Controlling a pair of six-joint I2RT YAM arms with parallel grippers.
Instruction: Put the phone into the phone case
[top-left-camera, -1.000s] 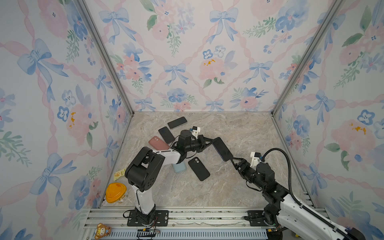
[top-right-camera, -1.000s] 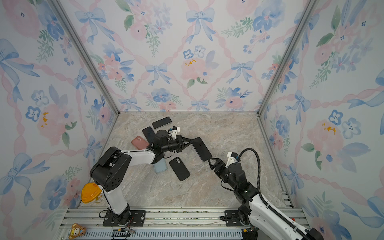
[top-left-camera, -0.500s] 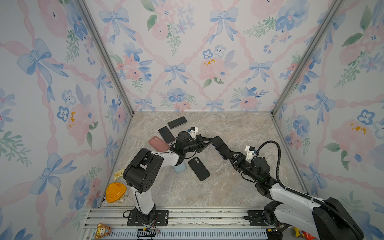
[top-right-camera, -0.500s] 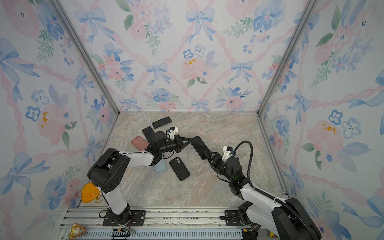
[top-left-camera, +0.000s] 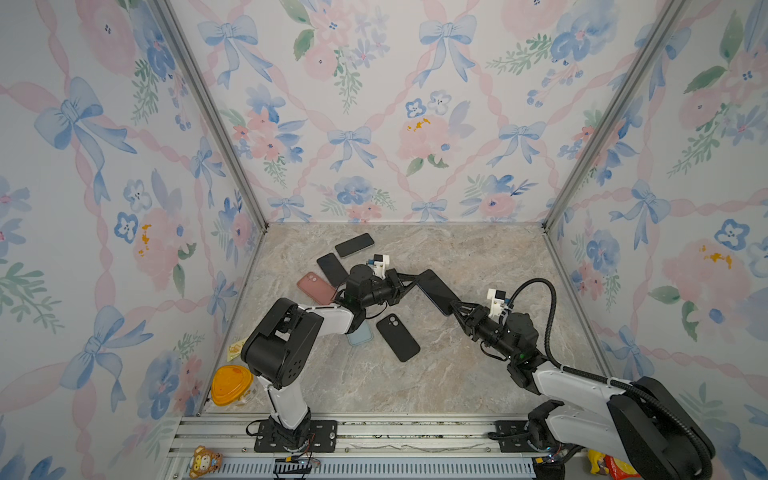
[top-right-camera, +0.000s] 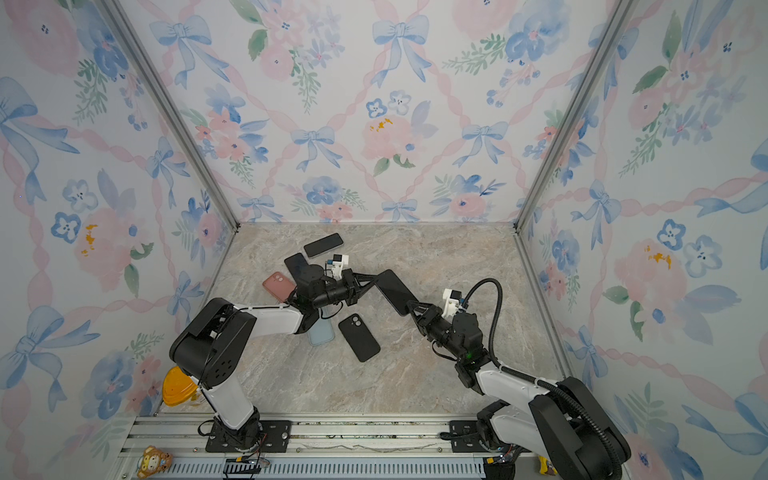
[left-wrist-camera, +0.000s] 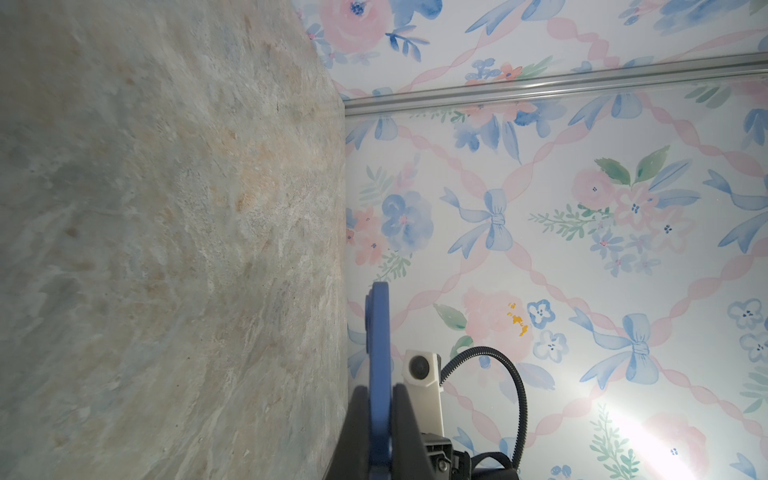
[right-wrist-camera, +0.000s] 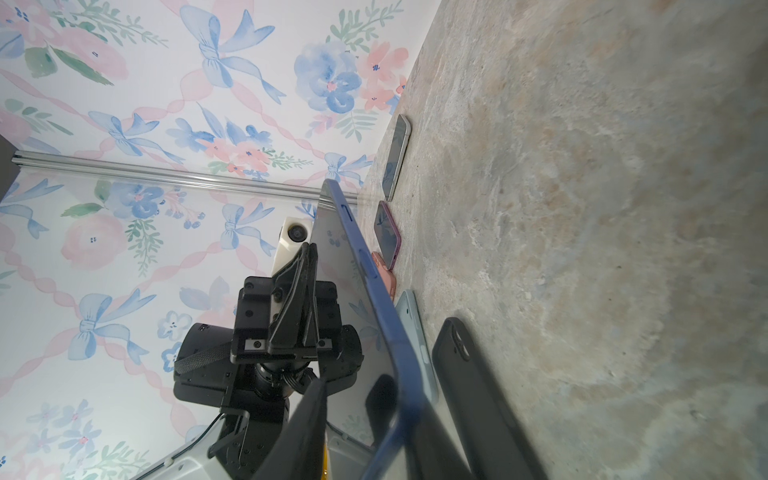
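Observation:
A blue-edged phone (top-left-camera: 436, 291) (top-right-camera: 395, 291) with a dark glossy screen hangs tilted above the table. My left gripper (top-left-camera: 415, 279) (top-right-camera: 374, 280) is shut on its far end; in the left wrist view the phone (left-wrist-camera: 379, 332) runs edge-on between that gripper's (left-wrist-camera: 380, 390) fingers. My right gripper (top-left-camera: 455, 307) (top-right-camera: 409, 309) straddles the phone's near end. In the right wrist view a gap shows between one finger (right-wrist-camera: 309, 428) and the phone (right-wrist-camera: 370, 270). A black phone case (top-left-camera: 397, 337) (top-right-camera: 359, 336) (right-wrist-camera: 469, 374) lies flat below.
A light blue case (top-left-camera: 360, 334) (right-wrist-camera: 415, 332) lies partly under my left arm, with a pink one (top-left-camera: 316, 288) beyond it. Two dark phones (top-left-camera: 354, 245) (top-left-camera: 332, 269) lie near the back left. An orange-lidded jar (top-left-camera: 231, 384) stands at the front left corner. Patterned walls close three sides.
My right gripper has reached up and left to the phone's free end, and its jaws have narrowed round it. The left gripper has held the phone nearly still.

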